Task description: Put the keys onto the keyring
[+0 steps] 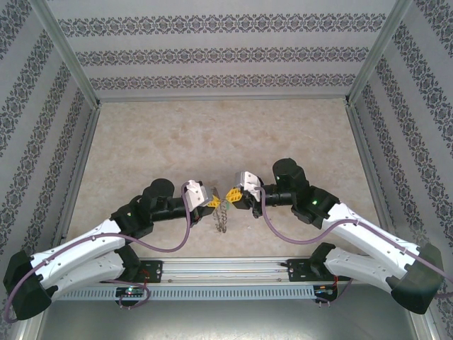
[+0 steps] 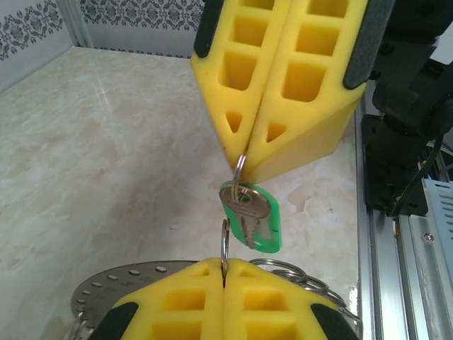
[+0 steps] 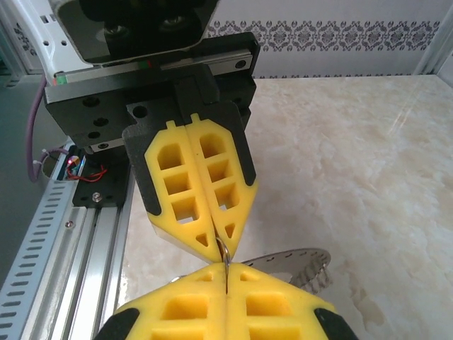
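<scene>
The left tool (image 1: pixel 213 202) and the right tool (image 1: pixel 231 195) meet tip to tip over the near middle of the bench (image 1: pixel 212 134), the left tool on the left. Between the tips, the key (image 2: pixel 249 212) hangs on a wire loop (image 2: pixel 238 172) pinched in the right tool. Just beside it, the keyring (image 2: pixel 225 244) stands edge-on, clamped in the left tool. The rest of the keyring dangles beneath both tools, behind the rail (image 1: pixel 226 268) along the bench's near edge.
</scene>
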Controlling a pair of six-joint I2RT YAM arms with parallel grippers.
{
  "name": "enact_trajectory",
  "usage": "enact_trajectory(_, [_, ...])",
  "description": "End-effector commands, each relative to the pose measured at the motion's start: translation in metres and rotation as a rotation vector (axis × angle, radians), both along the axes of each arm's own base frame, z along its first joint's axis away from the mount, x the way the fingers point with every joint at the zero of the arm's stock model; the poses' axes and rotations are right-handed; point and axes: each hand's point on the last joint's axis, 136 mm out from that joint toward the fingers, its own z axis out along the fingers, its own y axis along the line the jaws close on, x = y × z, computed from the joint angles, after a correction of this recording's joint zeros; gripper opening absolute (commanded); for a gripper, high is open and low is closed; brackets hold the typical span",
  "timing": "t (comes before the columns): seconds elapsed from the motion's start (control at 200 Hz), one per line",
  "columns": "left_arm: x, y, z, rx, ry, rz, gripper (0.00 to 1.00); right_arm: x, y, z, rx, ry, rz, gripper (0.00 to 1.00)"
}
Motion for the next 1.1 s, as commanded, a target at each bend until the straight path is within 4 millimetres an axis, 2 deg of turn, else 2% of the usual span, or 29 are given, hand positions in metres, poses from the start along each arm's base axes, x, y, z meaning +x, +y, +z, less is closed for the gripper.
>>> enact_trajectory(0.0, [-0.0049,-0.01,0.0384,-0.09,-0.1,-0.06,0.0,-0.004,0.004,0.002,0.015,-0.036,0.027,0.0])
enact_trajectory(0.4, [-0.0074,-0.0103,0.039,-0.092,-0.103,-0.074,0.0,-0.002,0.0064,-0.0013,0.002,-0.028,0.024,0.0])
enact_trajectory(1.094, [-0.0073,-0.0093,0.0382,-0.089,-0.107,-0.071,0.0,-0.0106,0.0078,-0.0054,-0.01,0.001,0.072,0.0])
